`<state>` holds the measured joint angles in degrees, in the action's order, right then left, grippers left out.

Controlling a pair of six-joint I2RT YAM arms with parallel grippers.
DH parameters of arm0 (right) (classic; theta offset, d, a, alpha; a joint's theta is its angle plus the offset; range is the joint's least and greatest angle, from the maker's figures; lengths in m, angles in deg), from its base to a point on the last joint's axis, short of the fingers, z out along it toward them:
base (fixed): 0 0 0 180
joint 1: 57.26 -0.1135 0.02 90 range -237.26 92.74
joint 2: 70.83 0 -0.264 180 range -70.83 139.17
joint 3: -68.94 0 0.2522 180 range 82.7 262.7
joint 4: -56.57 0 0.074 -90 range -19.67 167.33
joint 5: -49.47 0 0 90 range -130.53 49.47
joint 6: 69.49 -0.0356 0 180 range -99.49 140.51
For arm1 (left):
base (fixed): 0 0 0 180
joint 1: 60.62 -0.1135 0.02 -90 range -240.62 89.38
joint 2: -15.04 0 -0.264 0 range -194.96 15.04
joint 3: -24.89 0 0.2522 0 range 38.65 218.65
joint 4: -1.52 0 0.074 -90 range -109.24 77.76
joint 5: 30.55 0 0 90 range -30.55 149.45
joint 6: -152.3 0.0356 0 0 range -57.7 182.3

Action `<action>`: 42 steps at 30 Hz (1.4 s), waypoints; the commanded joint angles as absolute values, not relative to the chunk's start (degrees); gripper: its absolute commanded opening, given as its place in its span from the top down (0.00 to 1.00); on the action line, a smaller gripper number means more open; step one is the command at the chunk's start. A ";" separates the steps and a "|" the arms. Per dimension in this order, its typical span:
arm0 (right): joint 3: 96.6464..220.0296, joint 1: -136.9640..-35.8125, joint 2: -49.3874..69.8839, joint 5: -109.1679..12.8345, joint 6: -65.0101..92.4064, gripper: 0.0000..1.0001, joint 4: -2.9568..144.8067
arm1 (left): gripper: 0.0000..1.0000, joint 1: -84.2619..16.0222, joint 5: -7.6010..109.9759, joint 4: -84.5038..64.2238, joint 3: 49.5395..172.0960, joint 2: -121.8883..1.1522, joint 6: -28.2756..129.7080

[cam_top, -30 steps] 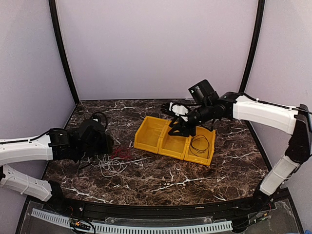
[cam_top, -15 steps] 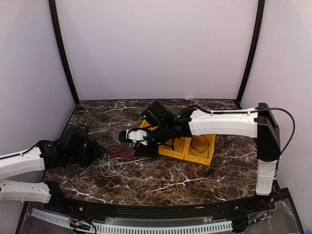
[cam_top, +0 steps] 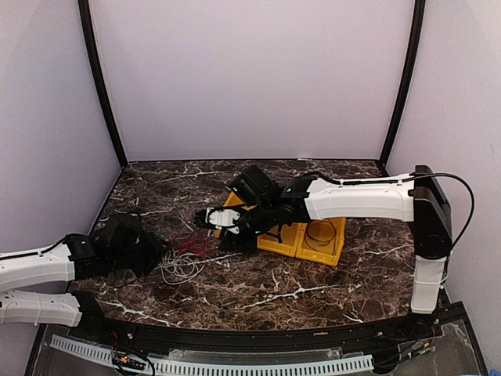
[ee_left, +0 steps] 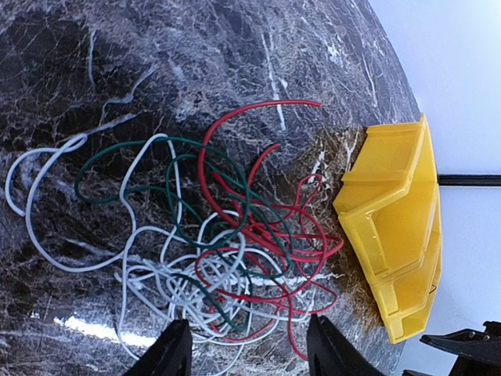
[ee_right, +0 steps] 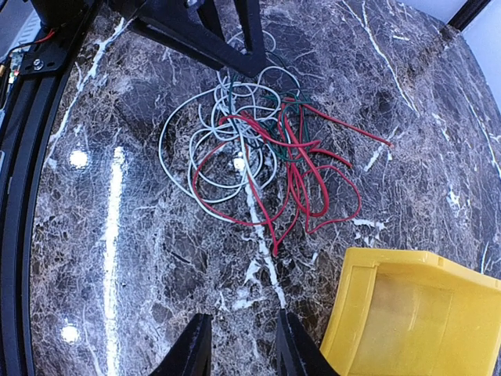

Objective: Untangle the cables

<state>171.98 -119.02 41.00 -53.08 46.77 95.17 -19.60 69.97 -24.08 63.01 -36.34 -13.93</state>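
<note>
A tangle of thin wires lies on the marble table left of the yellow bins: a red cable, a white cable and a green wire woven through them. A black cable lies coiled in the rightmost bin. My left gripper is open and empty, its jaws at the near edge of the tangle. My right gripper is open and empty, hovering above the table between the tangle and the bin. The red cable and white cable show ahead of it.
Three joined yellow bins stand mid-table, right of the tangle; their corner shows in the left wrist view and in the right wrist view. The left gripper's black fingers sit at the tangle's far side in the right wrist view. Walls enclose the table.
My right arm swung left from above the bins to beside the tangle, then nearly stopped. My left arm drew back and down to the left. The wires stay put.
</note>
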 commanded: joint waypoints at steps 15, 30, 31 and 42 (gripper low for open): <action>169.87 -123.32 40.61 -49.90 47.12 0.69 93.60 | 0.52 -20.46 75.14 -14.69 57.03 -31.87 -17.73; 167.08 -122.19 36.43 -45.59 48.83 0.68 92.61 | 0.51 -20.65 71.44 -21.52 64.31 -38.13 -19.51; 166.76 -121.63 35.99 -45.73 48.83 0.68 92.37 | 0.51 -20.64 71.76 -21.54 64.62 -38.57 -19.30; 164.55 -117.53 32.80 -49.50 47.67 0.68 90.85 | 0.52 -20.63 72.46 -20.85 64.85 -41.60 -22.02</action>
<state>165.86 -117.71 34.97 -47.97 48.26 93.60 -20.28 71.70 -20.91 65.52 -42.17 -20.31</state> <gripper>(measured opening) 0.321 0.483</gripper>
